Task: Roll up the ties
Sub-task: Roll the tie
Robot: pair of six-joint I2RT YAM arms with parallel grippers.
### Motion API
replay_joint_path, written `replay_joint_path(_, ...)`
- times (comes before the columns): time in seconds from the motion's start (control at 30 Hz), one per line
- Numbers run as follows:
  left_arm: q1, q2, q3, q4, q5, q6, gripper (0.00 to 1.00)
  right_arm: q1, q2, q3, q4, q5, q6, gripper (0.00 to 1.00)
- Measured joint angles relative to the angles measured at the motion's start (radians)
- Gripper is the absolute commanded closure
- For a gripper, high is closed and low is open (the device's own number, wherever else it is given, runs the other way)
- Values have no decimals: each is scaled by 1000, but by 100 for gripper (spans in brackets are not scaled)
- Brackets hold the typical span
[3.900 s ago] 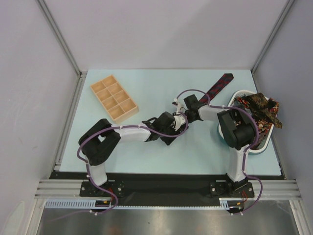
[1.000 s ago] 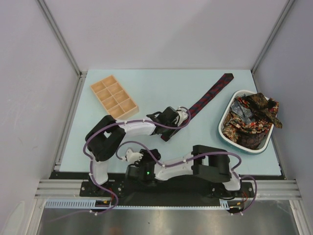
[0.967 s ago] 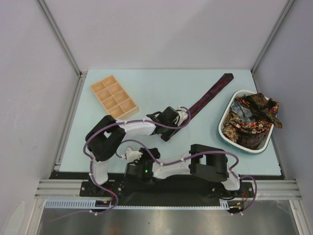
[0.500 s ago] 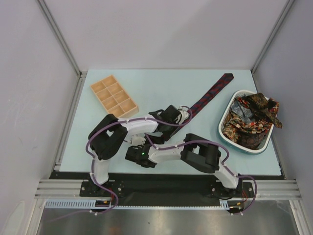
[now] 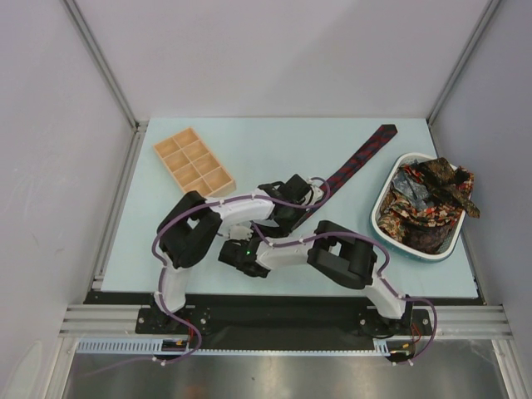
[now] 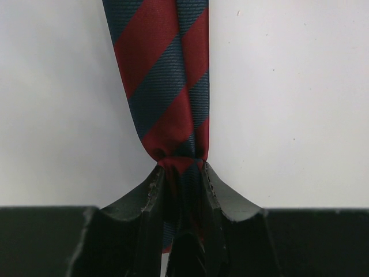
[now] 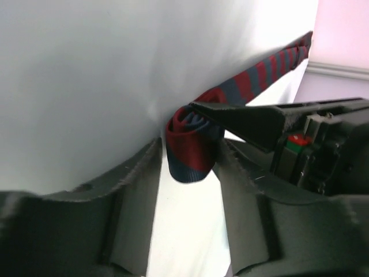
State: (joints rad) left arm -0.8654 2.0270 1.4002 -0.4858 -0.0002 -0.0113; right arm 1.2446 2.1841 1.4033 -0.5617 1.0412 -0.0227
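The pale blue table point(image 5: 249, 141) holds a wooden compartment tray point(image 5: 193, 167) far-left, a striped tie point(image 5: 358, 156) reaching toward its far-right corner, and a white tub point(image 5: 381, 199) at the right edge.

The rolled near end of a navy-and-red striped fabric tie point(image 7: 242, 85) is being flanked by the right gripper point(image 7: 189, 150), its jaws parted.

The top camera looks down on the whole pale-blue table point(image 5: 249, 150); both wrist cameras closely face the same navy, red-striped fabric tie point(image 6: 164, 75).
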Motion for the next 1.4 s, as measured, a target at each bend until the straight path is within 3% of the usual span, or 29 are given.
replay_joint_path(0.13, 0, 2, 4, -6, -2, -6, 71, -13, 11, -1, -1, -14, -10, 71)
replay_joint_path(0.27, 0, 0, 4, -6, -6, -13, 68, -15, 15, -3, 3, -18, -12, 78)
replay_joint_path(0.7, 30, -60, -14, -58, 5, -85, 36, -18, -9, -21, 17, -54, -26, 78)
replay_joint_path(1.03, 304, -427, -275, 124, 92, -243, 14, -29, -61, -48, 29, -145, -42, 78)
replay_joint_path(1.4, 554, -686, -629, 402, 166, -465, 6, -109, -225, -95, 62, -433, -27, 79)
